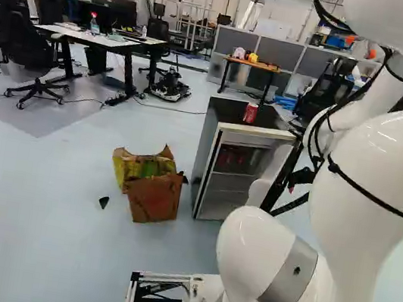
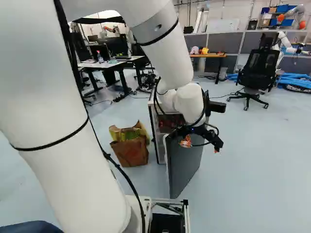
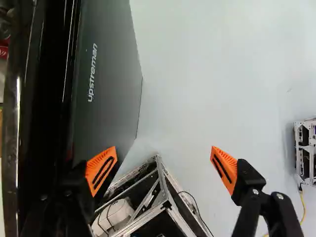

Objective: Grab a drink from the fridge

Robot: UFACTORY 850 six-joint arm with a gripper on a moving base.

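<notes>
In the right base view my gripper [image 2: 201,145] hangs at the upper part of the swung-out fridge door [image 2: 184,165]. The wrist view shows the gripper [image 3: 163,159] open, nothing gripped; one finger overlaps the grey door [image 3: 111,74], the other is over the floor. The small fridge [image 1: 210,145] stands with its front uncovered, shelves showing inside. Red drinks [image 1: 235,157] sit on its upper shelf, partly in shadow. One red can [image 1: 250,113] stands upright on top of the fridge.
A torn cardboard box [image 1: 154,196] and a small black piece [image 1: 103,202] lie on the floor beside the fridge. My base frame [image 3: 168,202] is below the gripper. Behind are desks [image 1: 104,40], an office chair [image 2: 257,73] and another robot [image 2: 284,46].
</notes>
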